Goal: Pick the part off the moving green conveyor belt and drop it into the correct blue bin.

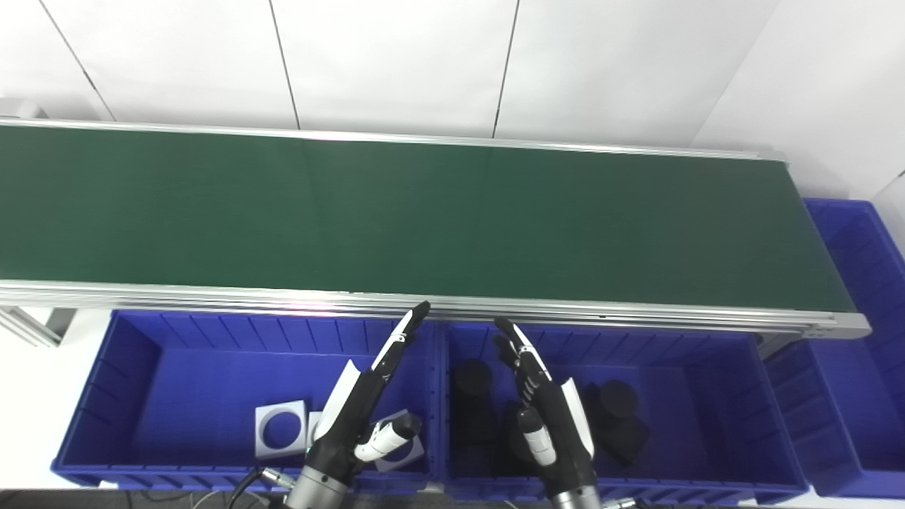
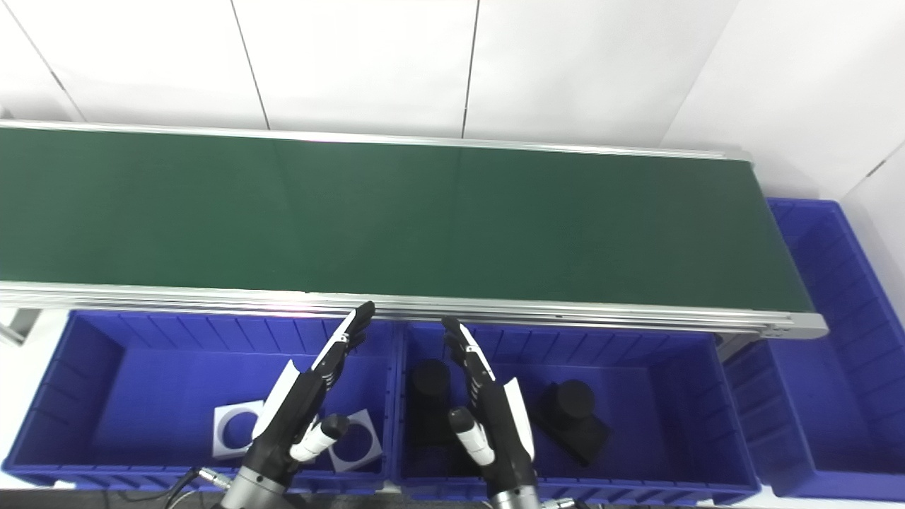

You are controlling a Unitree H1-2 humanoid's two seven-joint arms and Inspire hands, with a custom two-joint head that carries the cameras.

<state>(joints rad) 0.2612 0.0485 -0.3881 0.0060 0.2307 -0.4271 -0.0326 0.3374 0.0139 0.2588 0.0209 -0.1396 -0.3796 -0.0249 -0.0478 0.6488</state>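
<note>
Green conveyor belt [image 1: 424,212] bare — no part visible on it. Left robot hand [image 1: 360,403] and right robot hand [image 1: 548,406] both empty, fingers extended and apart, raised over the near blue bins. White square plates with round holes [image 1: 281,428] in the left bin [image 1: 127,367]; black cylindrical parts [image 1: 615,417] in the middle bin [image 1: 707,382].

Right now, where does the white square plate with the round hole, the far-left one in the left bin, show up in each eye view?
Left eye view: the white plate lies on the floor of the left bin, lower left, just left of the left hand.
Right eye view: same plate, further left in the picture.
Shared landmark: the divider between the two front bins.
</note>
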